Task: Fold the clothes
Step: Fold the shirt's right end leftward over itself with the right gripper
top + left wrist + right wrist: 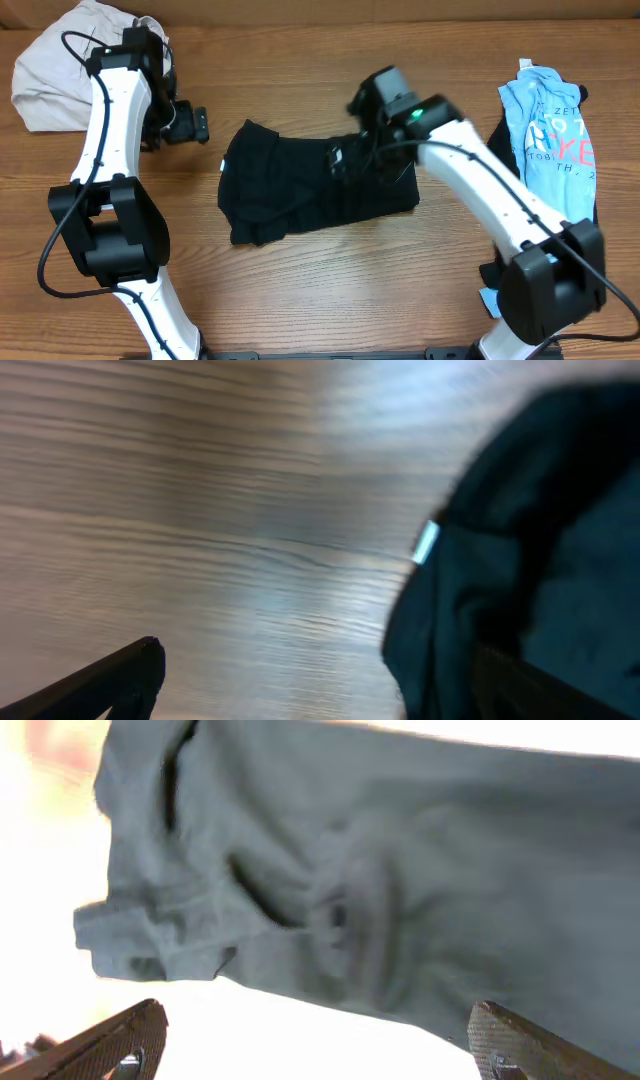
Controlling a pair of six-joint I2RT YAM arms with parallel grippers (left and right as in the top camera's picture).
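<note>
black garment (pixel 290 195) lies rumpled at the middle of the table (pixel 330 295); right gripper (pixel 342 160) hangs over its right half, jaws spread wide, holding nothing; left gripper (pixel 197 124) sits off its upper left corner, apart from it, jaws likewise spread
</note>
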